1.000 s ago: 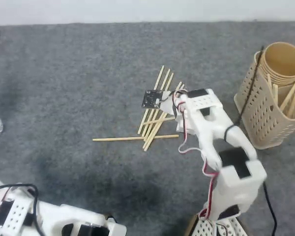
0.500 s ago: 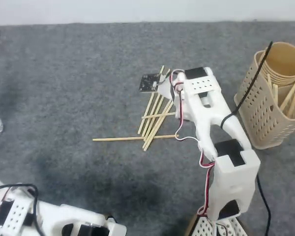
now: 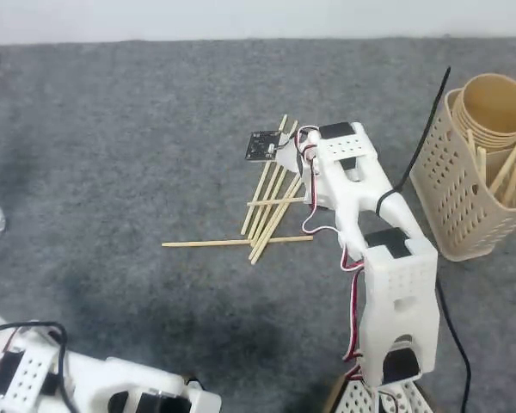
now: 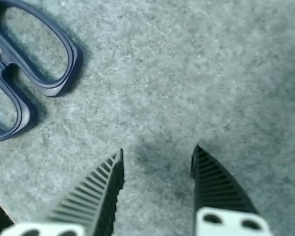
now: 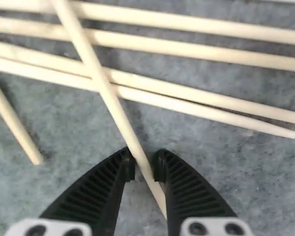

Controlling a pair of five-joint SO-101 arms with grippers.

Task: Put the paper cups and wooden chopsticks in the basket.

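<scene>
Item 1, wooden chopsticks point(image 3: 271, 202): a loose pile lies flat on the grey counter point(image 3: 138, 129), well apart from the basket point(image 3: 464, 202) and to its left in the high view. Most lie roughly side by side. One single stick point(image 3: 232, 243) lies crosswise at the pile's near end, farther from the basket than the rest. More sticks point(image 3: 509, 168) stand tilted inside the basket.

Item 2, paper cups point(image 3: 496, 107): nested in one stack, upright inside the basket, at its far end.

Item 3, my right tool point(image 5: 143, 164): it is down at the pile's basket-side edge. Its two black ribbed fingers point(image 5: 113, 179) are drawn in on one chopstick point(image 5: 101, 81), which passes between the tips. I record this tool as closing on that chopstick. The stick crosses over several others in the pile point(image 5: 196, 54) and appears to rest on them.

Item 4, my left tool point(image 4: 157, 162): its fingers are apart with nothing between them, above bare counter. Dark scissors point(image 4: 32, 81) lie just beside it. My left arm point(image 3: 95, 387) sits far from the basket, at the opposite near corner in the high view.
</scene>
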